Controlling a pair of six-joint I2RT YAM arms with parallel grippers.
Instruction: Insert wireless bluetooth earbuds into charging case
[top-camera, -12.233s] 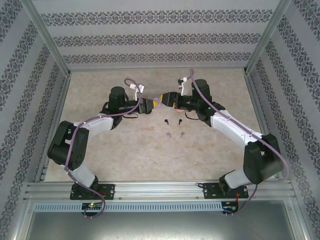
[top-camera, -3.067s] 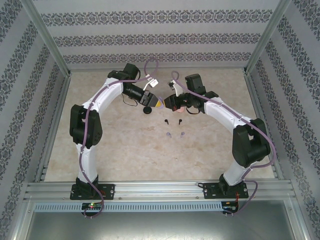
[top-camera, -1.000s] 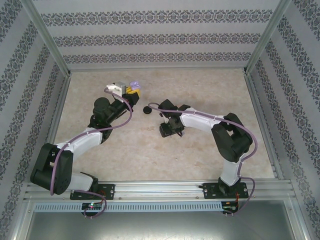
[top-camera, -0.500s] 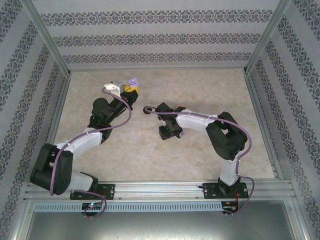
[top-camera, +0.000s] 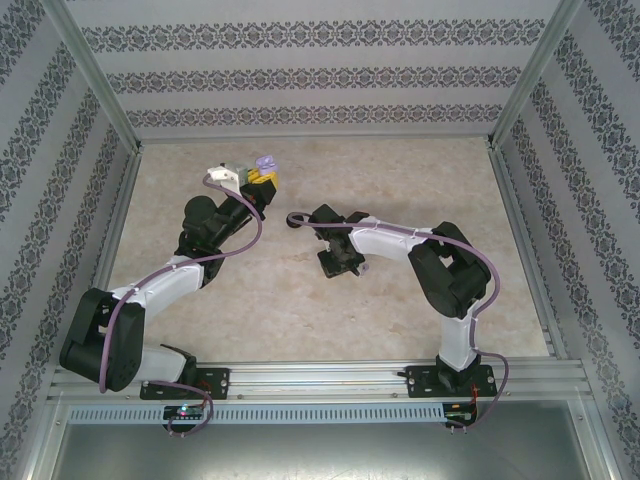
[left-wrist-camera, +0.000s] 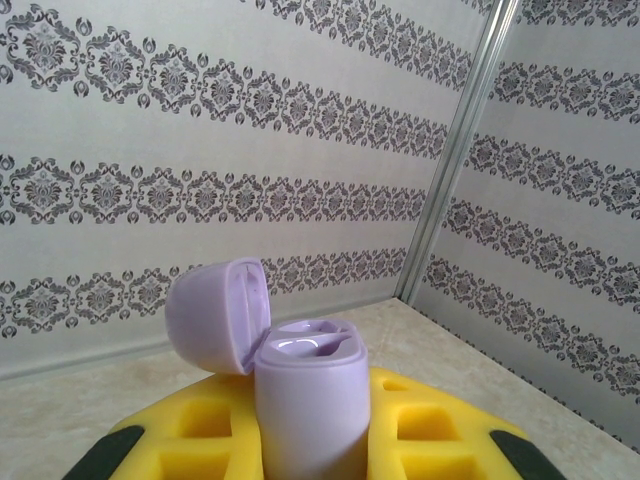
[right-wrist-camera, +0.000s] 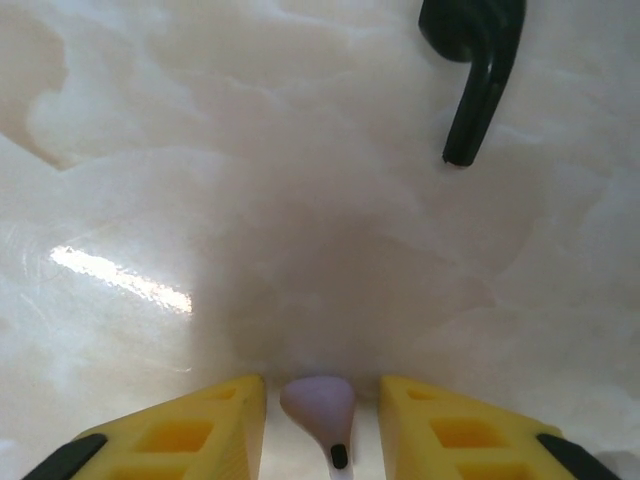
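The left arm (top-camera: 165, 280) and the right arm (top-camera: 385, 240) were built of white links joined by bulky black joint housings. A lilac cable (top-camera: 255, 235) was looped along each. The fingers (left-wrist-camera: 425, 440) were moulded in yellow, pitted with square recesses and black at the base. Black bases (top-camera: 178, 385) were fitted with small lit indicators.

The lilac round plastic charging case (left-wrist-camera: 305, 400) is all one shade (lid included). The glossy black stemmed earbud (right-wrist-camera: 475, 60) contrasts with the lilac stemmed earbud (right-wrist-camera: 318, 402), dark-tipped. The cream marbled tabletop (right-wrist-camera: 200, 150) is blotchy; white wall panels (left-wrist-camera: 200, 120) carry grey damask bands.
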